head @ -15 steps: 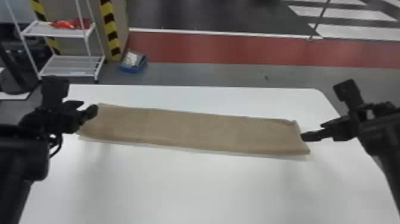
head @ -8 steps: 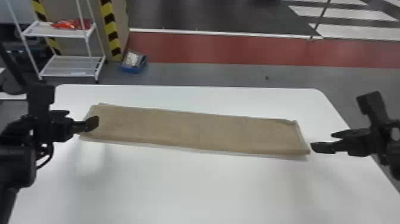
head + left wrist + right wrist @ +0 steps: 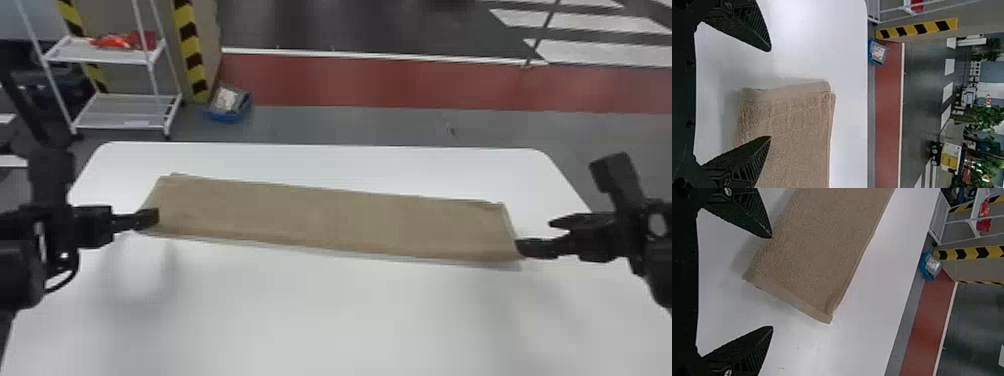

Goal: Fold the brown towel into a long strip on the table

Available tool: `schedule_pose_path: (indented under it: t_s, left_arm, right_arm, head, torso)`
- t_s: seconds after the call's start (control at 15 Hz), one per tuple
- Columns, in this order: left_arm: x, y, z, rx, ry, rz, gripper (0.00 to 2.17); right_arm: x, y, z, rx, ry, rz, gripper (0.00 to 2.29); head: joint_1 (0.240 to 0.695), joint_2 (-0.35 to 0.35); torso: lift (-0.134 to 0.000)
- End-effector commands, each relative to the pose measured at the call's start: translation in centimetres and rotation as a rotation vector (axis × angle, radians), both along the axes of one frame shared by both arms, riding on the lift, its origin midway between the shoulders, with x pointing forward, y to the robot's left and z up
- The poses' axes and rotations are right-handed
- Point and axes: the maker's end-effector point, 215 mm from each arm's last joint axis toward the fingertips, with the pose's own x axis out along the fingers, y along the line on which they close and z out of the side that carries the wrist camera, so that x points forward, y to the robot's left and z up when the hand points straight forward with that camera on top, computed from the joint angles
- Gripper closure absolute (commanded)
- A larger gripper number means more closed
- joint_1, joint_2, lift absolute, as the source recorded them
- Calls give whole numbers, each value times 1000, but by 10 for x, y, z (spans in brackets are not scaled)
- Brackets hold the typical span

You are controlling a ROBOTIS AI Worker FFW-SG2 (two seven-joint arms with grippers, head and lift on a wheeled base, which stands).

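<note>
1. There's your brown towel (image 3: 330, 217), a long strip across the tabletop (image 3: 320, 310)!
2. Your left gripper (image 3: 150, 218), fingers spread wide, is at its left end!
3. Your right gripper (image 3: 536, 234), fingers spread too, right end!

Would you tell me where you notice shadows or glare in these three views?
Head view: soft shadows on the table near the left gripper and right gripper, with a pale sheen on its near left part; left wrist view: a faint shadow around the towel's end; right wrist view: a soft grey shadow along one long edge of the towel.
</note>
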Motion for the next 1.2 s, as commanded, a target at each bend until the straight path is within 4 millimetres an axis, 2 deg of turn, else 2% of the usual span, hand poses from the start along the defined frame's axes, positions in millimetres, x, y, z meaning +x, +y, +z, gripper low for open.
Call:
schedule_pose_path:
  t_s: [0.0, 0.33, 0.47, 0.53, 0.73, 0.8, 0.87, 1.13]
  left_arm:
    - [-1, 5, -9, -10, 33, 13, 113]
    - [-3, 3, -19, -31, 56, 11, 265]
    - [-3, -6, -19, -48, 53, -9, 512]
    - [-3, -10, -19, -51, 54, -17, 734]
    - [-6, -14, -22, -49, 57, -30, 1889]
    - [-14, -13, -29, -48, 67, -27, 2007]
    - [-20, -9, -28, -45, 66, -22, 2007]
    - [-72, 13, -26, -64, 71, 21, 2007]
  right_arm:
    - [6, 12, 0, -3, -2, 28, 56]
    - [11, 20, -1, -5, 5, 45, 60]
    - [11, 20, -2, -5, 6, 46, 60]
    - [11, 20, -2, -5, 6, 46, 60]
    - [10, 18, -4, -3, 9, 42, 60]
    - [10, 17, -3, -4, 6, 42, 63]
    - [10, 16, -2, 0, 4, 39, 63]
    - [11, 14, 0, -3, -6, 38, 66]
  head:
    - [695, -72]
    - [695, -45]
    - [695, -44]
    - [695, -46]
    - [695, -55]
    - [695, -59]
    - [695, -59]
    - [695, -57]
  torso:
    - [-100]
    - [-100]
    - [-100]
    - [-100]
    - [-100]
    - [-100]
    - [-100]
    - [-100]
